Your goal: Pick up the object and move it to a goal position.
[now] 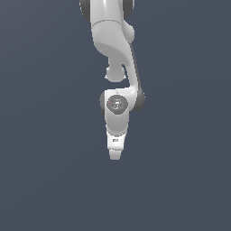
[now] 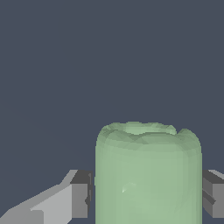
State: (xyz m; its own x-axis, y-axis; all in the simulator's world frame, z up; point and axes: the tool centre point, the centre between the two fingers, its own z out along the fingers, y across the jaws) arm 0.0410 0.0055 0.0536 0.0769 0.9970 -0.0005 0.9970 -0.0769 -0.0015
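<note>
No text, label, brand, number or sign can be read in either view. A small dark mark on the gripper point(image 1: 115, 155) is too blurred to make out.

Flat, even light all round, no cast shadows on the dark slate backdrop. The white arm point(image 1: 115, 54) carries soft shading, no glare. Renders look coarse and pixelated; no blur, no edge distortion.

The desk point(image 1: 40, 180) is one plain, dark blue-grey surface, and from either view I cannot tell whether anything rests directly on it.
</note>
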